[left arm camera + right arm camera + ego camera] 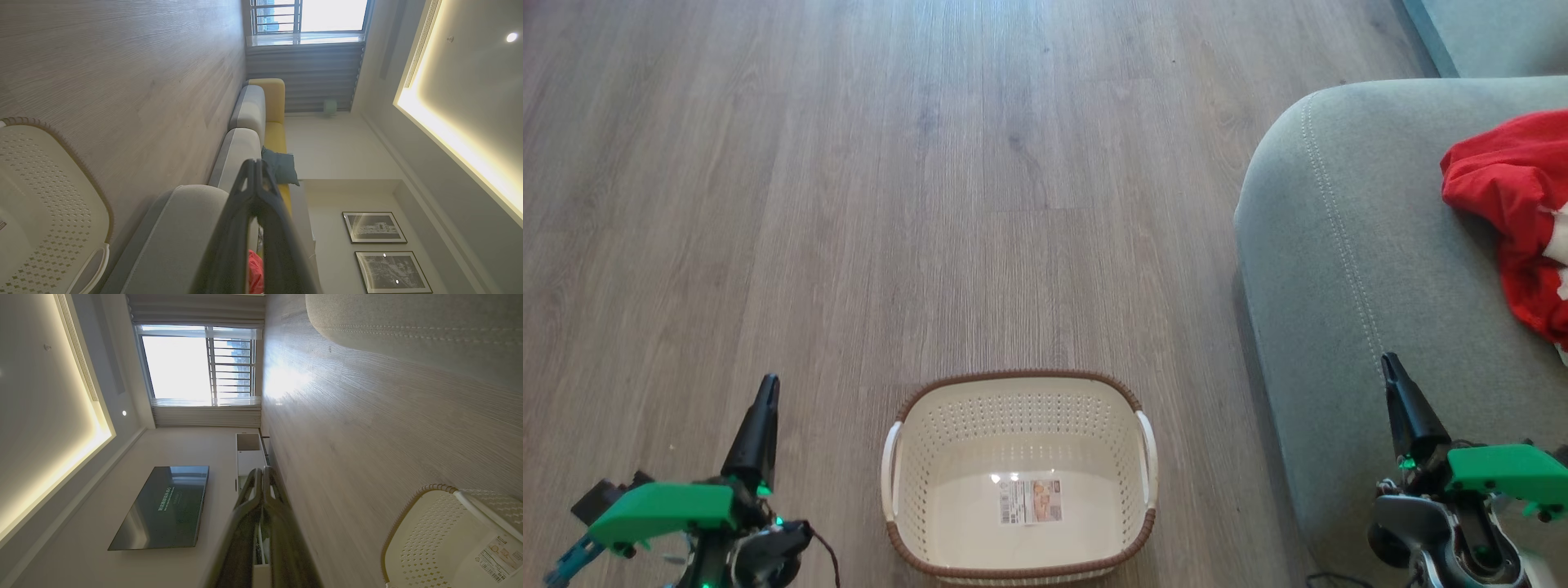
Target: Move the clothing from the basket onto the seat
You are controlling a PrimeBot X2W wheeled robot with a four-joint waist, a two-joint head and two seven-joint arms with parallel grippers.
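The cream basket [1017, 408] with a brown rim stands on the floor at the bottom middle of the head view, holding nothing but a label sticker. Red clothing [1515, 212] with white trim lies on the grey-green seat [1339, 269] at the right edge. My left gripper [766, 385] is shut and empty, left of the basket. Over the seat's front part, the right gripper [1390, 363] is shut on nothing. The left wrist view shows the basket [45, 196], the seat [184, 228], a sliver of red clothing [255, 275] and the shut left gripper [255, 163]. The right wrist view shows the basket [433, 539], the seat [408, 322] and the shut right gripper [261, 471].
Wooden floor [931, 180] stretches ahead of the basket. A sofa with a yellow section [273, 102] and a dark cushion [282, 165] runs toward a window. A television [163, 506] hangs on the wall beside a white cabinet [249, 457].
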